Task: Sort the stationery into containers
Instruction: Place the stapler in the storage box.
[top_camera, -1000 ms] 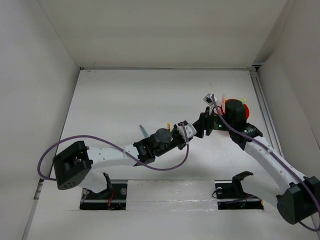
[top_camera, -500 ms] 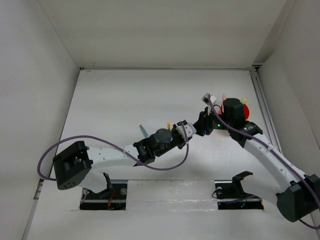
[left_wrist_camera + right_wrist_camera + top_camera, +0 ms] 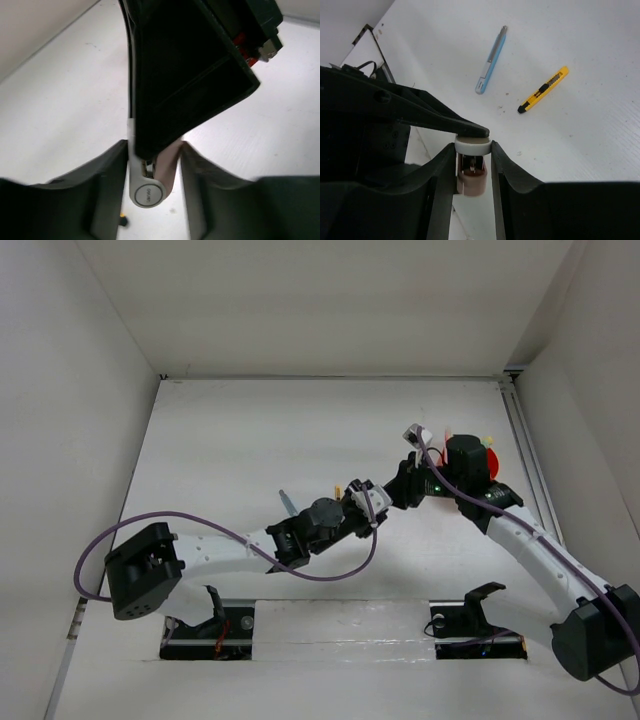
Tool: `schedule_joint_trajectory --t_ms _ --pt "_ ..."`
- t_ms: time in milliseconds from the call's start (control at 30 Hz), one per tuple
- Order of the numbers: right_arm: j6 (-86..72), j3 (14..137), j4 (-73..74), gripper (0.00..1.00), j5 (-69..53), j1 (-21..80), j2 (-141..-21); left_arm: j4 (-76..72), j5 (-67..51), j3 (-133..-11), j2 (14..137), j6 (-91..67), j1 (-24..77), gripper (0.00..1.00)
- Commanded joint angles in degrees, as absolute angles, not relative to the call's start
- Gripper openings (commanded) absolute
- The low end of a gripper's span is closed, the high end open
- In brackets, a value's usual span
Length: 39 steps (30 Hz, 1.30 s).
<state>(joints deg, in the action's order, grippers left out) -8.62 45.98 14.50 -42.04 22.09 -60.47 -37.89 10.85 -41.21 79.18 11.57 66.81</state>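
A small grey-pink piece (image 3: 147,192) hangs above the table between both grippers; it also shows in the right wrist view (image 3: 472,180). My left gripper (image 3: 152,147) is opening at its sides, and my right gripper (image 3: 472,147) is shut on its white end. They meet mid-table (image 3: 375,496). The round orange tub (image 3: 492,457) is mostly hidden behind my right wrist, with pen tips sticking out. A blue pen (image 3: 491,62) and a yellow-black utility knife (image 3: 543,90) lie on the table; in the top view they (image 3: 287,502) (image 3: 338,490) lie just beyond my left arm.
White walls close the table on the left, back and right. A metal rail (image 3: 525,460) runs along the right edge beside the tub. A purple cable (image 3: 340,575) loops under my left arm.
Both grippers have stayed almost in place with the piece between them. My right wrist has turned a little over the tub. The blue pen and yellow-black utility knife have not moved.
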Motion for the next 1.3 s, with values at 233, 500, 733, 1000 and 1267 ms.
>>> schedule_joint_trajectory --t_ms 233,500,733,1000,1267 --pt "-10.63 46.14 9.76 0.00 -41.32 22.50 -59.06 -41.05 12.93 -42.28 77.34 8.79 66.88 0.77" --pt "-11.78 46.67 9.23 0.00 -37.28 21.97 -59.59 -40.52 12.92 -42.28 76.29 8.18 66.88 0.84" --pt "-12.92 51.06 17.12 0.00 -14.80 20.83 -54.85 -33.93 18.80 -44.47 74.28 2.74 66.88 1.00" --pt "-14.49 56.95 29.08 0.00 6.32 16.62 -54.23 -13.04 37.66 -54.83 71.80 -14.30 66.88 1.00" --pt "-28.72 56.34 35.85 0.00 21.33 13.62 -50.45 5.97 40.08 -64.06 73.65 -30.22 62.49 1.00"
